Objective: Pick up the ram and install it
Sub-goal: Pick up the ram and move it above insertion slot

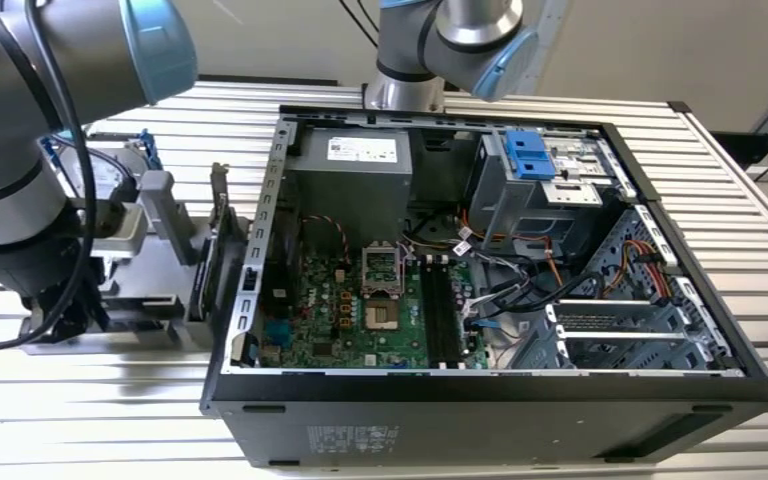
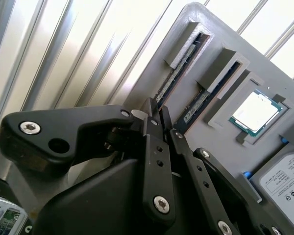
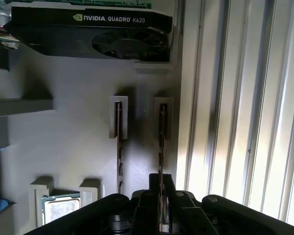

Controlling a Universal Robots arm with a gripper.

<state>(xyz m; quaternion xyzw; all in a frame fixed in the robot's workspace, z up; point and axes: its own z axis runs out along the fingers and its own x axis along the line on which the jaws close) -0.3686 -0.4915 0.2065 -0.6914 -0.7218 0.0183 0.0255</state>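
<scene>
While the ram sits edge-up in its slot of the grey parts tray, I read the job as barely begun: approx. the grasp stage, w/ lift, carry and seating in the PC all left to do. It's the stick in the slot nearest the tray's outer rim, w/ a second stick in the next slot inward and a CPU farther in on the same tray. A graphics card stands at the tray's far end. The gripper is low over the ram's near end, jaws narrow w/ the stick between them. They look pinched onto it, tho I can't confirm a firm hold. Same story in the second wrist view: gripper on the rim-side ram. In the exterior view the open PC case lies beside the tray, and its motherboard hasn't got this stick yet.
</scene>
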